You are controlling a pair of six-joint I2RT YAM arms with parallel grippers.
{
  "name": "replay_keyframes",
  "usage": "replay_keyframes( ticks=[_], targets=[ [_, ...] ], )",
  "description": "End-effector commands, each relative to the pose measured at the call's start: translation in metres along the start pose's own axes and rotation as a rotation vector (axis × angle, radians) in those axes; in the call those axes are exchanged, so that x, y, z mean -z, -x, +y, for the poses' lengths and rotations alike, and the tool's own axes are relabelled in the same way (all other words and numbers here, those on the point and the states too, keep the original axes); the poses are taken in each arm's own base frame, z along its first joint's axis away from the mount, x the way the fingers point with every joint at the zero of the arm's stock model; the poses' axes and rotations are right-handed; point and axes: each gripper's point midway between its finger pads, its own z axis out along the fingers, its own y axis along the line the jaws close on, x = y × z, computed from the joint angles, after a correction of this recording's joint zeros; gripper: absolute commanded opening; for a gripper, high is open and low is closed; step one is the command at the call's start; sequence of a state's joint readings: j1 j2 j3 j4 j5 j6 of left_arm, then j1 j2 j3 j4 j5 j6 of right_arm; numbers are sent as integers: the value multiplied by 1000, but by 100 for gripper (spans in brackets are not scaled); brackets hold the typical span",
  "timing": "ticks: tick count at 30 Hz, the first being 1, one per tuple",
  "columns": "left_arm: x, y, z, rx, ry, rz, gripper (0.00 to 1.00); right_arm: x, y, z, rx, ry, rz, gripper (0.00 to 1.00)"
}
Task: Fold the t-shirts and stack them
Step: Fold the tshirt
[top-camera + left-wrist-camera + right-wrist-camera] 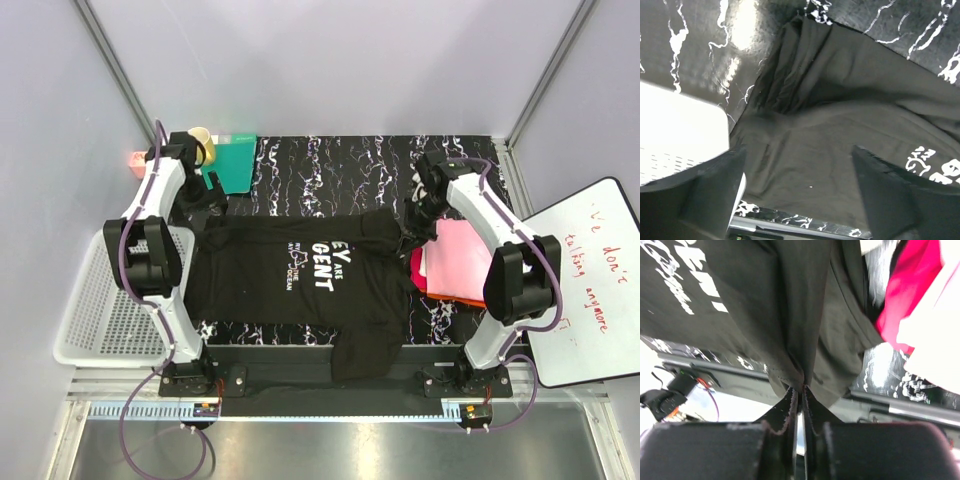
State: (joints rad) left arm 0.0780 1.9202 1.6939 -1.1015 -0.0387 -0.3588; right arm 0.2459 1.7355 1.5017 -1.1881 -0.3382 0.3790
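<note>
One black t-shirt lies spread across the middle of the worktop. Its long axis runs left to right in the top view, and one flap hangs over the lower edge.

Counts: one unfolded shirt and at least four folded ones, stacked at centre right. The pink shirt is on top, with the white shirt, red shirt and orange shirt showing at the edges.

Right gripper: jaws pinched together on a fold of black cloth at the shirt's upper right edge.

Left gripper: jaws spread wide and holding nothing, over the shirt's upper left corner, with cloth directly below them.

We judge the left arm nearer that corner. The coming move needs it to drop and close there, giving a two-point hold along the upper edge. The stack sits just right of the shirt; we cannot tell whether they touch or overlap.
</note>
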Motion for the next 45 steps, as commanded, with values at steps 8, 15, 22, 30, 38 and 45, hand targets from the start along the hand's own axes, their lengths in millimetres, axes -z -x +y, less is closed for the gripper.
replay_keyframes(
  ticks=[8,15,22,30,38,45],
  targets=[
    [7,19,5,-2,32,-22,99,-13,-68,3,10,-37,223,24],
    [18,38,-9,-48,-31,-64,99,4,-30,-12,123,-178,26,65],
    [3,49,-21,-135,-49,-46,97,-27,50,-2,194,-206,-101,68],
    [-17,42,-34,-156,-108,31,96,-77,98,-5,245,-219,-112,66],
    [-35,28,-35,-188,-94,101,89,-88,124,-21,238,-268,-132,66],
    [-53,15,-45,-212,-85,157,88,-81,136,-32,220,-287,-165,67]
  ],
)
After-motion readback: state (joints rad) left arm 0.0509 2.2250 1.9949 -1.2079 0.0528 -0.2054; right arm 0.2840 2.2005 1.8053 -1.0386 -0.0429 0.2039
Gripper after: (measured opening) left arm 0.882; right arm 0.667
